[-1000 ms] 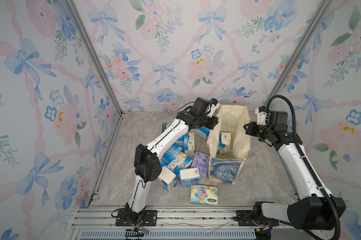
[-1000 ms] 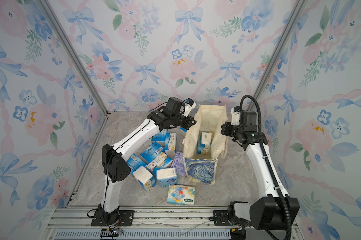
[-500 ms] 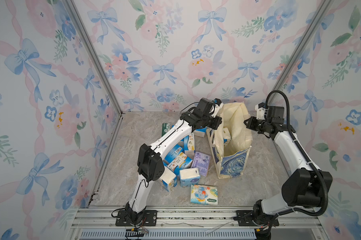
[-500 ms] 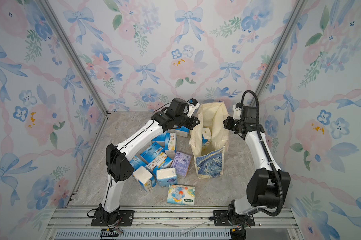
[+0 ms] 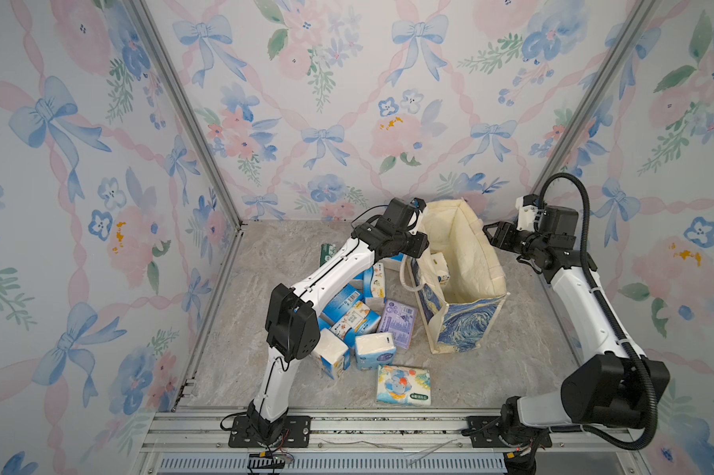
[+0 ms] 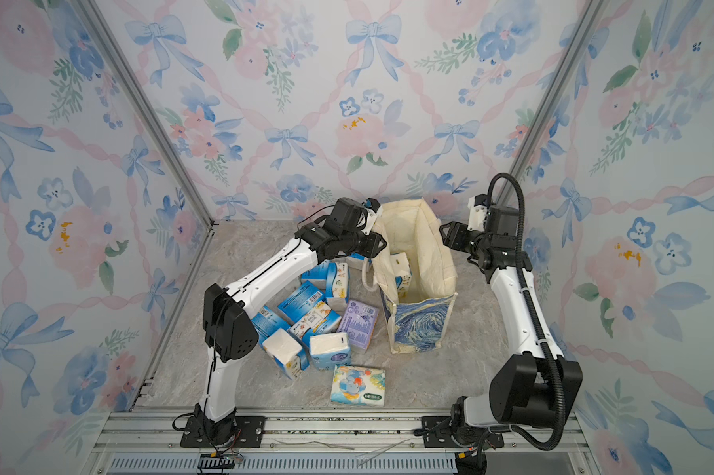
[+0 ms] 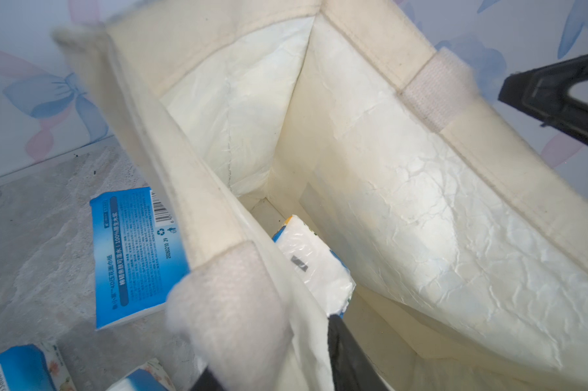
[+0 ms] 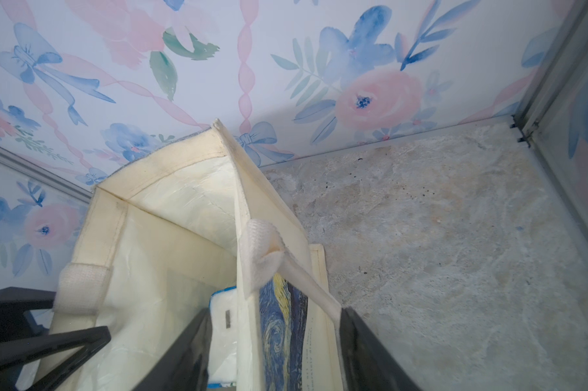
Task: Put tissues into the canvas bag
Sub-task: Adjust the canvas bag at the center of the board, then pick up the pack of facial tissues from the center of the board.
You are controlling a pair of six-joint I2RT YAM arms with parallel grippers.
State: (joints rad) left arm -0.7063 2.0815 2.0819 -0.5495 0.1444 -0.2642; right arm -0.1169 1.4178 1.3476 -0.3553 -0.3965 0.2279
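1. At the left claw (image 5: 418,246): parted and released, astride the rim of the canvas bag (image 5: 466,325), one finger (image 7: 346,359) inside by the lining and the other outside. Nothing clenched.
2. In the gap of that claw, seen from the left wrist: the bag's wall and a white fastening tab (image 7: 231,304), blurred by closeness.
3. Below and outward of the left claw, on the desk (image 5: 289,263): most of the tissues (image 5: 359,316), heaped as blue-and-white packs under that arm. At the heap's edge just beside the bag, a lilac pack (image 5: 398,323). Nearer the front rail and apart, a flat cartoon-print pack (image 5: 404,384). Toward the back wall, a green pack (image 5: 326,253).
4. Just outside the wall that the left claw straddles: a blue pack (image 7: 133,257) flat on the desk, barcode up.
5. Between the two claws: the canvas bag upright, mouth wide, cream lining showing, swirling blue print on its front, rope handle (image 5: 405,273) drooping on the left claw's side.
6. Inside the bag, right under the left claw: one white-and-blue pack (image 7: 313,267) leaning on that wall.
7. At the right claw (image 5: 493,234): spread wide, just outside the opposite rim, with that wall and its tab (image 8: 258,250) clear of the gap. Gripping nothing.
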